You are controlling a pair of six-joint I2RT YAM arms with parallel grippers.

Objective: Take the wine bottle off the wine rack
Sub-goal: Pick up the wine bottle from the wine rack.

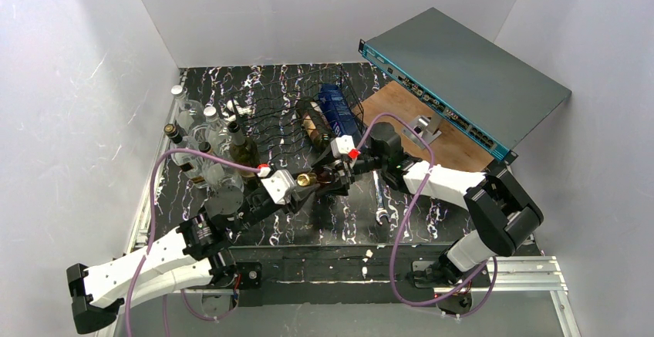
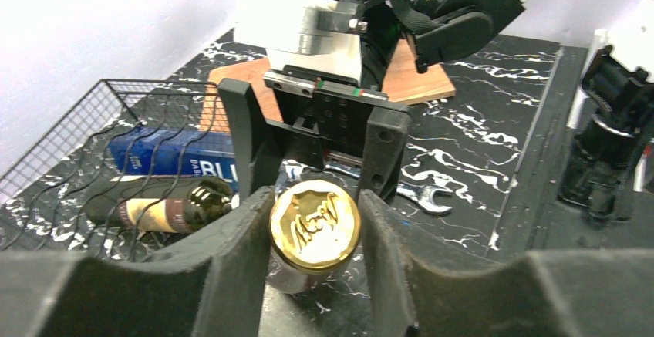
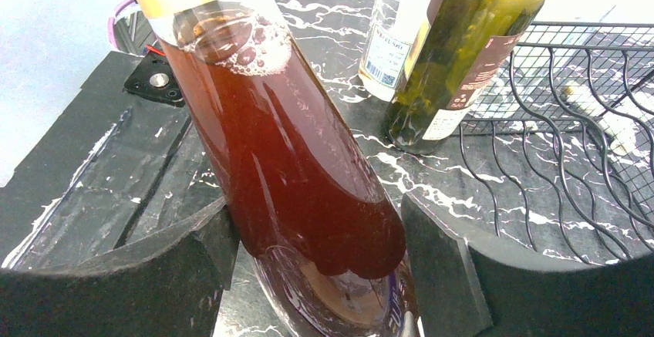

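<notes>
The fingers (image 2: 385,248) of the left gripper (image 2: 315,233) stand narrow and press on either side of the gold cap (image 2: 315,225) of the wine bottle (image 3: 297,160), so they hold that end. The pads (image 3: 204,256) of the right gripper (image 3: 316,260) are set wider and close against the bottle's broad glass body, where reddish liquid with bubbles shows. In the top view the bottle lies nearly level between the two grippers, cap toward 9 o'clock and base toward 3 o'clock. It is off the wine rack (image 1: 297,113), near the rack's 6 o'clock edge. I cannot tell whether its underside touches the table (image 1: 339,225). In the rack lie a dark bottle (image 1: 312,130) and, at that bottle's 2 o'clock, a blue box (image 1: 338,109). At the rack's 9 o'clock stands a cluster of upright bottles (image 1: 199,140); the right wrist view shows one of them, a green bottle (image 3: 455,52), just beside the rack's wire edge. A wrench (image 1: 379,202) lies flat at the held bottle's 4 o'clock. A wooden board (image 1: 443,140) lies at the rack's 3 o'clock. A flat grey box (image 1: 470,75) with a teal edge slants over the board toward 1 o'clock.
</notes>
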